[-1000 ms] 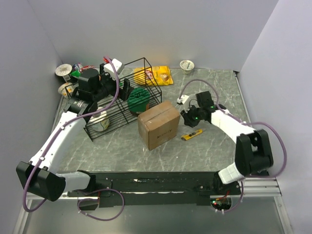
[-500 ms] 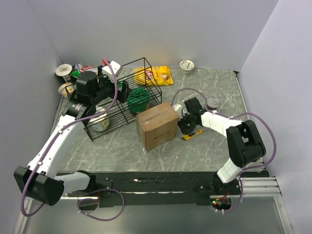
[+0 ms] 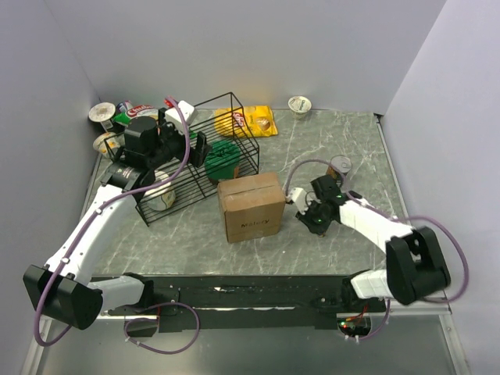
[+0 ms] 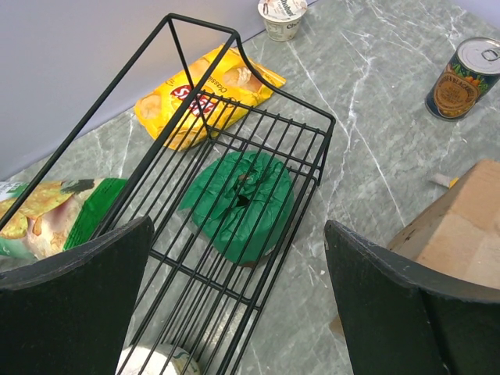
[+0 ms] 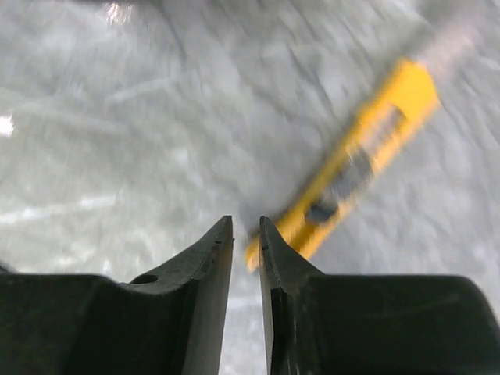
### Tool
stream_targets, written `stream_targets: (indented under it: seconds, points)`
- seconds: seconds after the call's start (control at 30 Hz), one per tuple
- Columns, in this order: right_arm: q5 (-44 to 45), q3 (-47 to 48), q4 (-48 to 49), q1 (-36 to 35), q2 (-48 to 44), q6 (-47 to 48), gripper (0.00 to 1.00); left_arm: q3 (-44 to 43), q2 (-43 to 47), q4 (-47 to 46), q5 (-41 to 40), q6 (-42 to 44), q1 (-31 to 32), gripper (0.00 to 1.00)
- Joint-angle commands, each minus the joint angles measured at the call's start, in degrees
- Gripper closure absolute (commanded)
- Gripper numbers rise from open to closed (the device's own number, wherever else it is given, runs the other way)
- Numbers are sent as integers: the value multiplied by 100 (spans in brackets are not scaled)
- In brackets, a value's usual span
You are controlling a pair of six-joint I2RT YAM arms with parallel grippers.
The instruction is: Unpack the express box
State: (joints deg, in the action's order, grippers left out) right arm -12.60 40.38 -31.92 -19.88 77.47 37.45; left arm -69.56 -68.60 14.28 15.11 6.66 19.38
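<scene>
- The right gripper (image 5: 246, 223), its fingers a narrow gap apart and empty, hangs low over the table, with the yellow plastic utility knife (image 5: 351, 176) just past its tips.
- Judged step: fetching the knife. The next move calls for a wider opening that straddles the handle.
- The brown cardboard express box (image 3: 251, 205) sits closed, near on the gripper's left.
- The left gripper (image 4: 238, 226) gapes wide over the black wire basket (image 4: 201, 23).
</scene>
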Motion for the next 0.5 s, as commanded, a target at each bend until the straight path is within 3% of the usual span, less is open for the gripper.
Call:
stream_targets:
  seconds: [0.0, 0.13, 0.33, 0.47]
  points:
    - [-732, 84, -437, 396, -1005, 298, 71, 48, 84, -312, 53, -50, 14, 4]
    - [-805, 102, -447, 519, -1313, 368, 68, 39, 57, -321, 106, -112, 14, 4]
    - [-727, 181, -237, 994, -541, 456, 45, 39, 57, -312, 141, -165, 14, 4]
    - [-638, 251, 54, 1196, -84, 517, 40, 21, 66, -251, 106, -130, 14, 4]
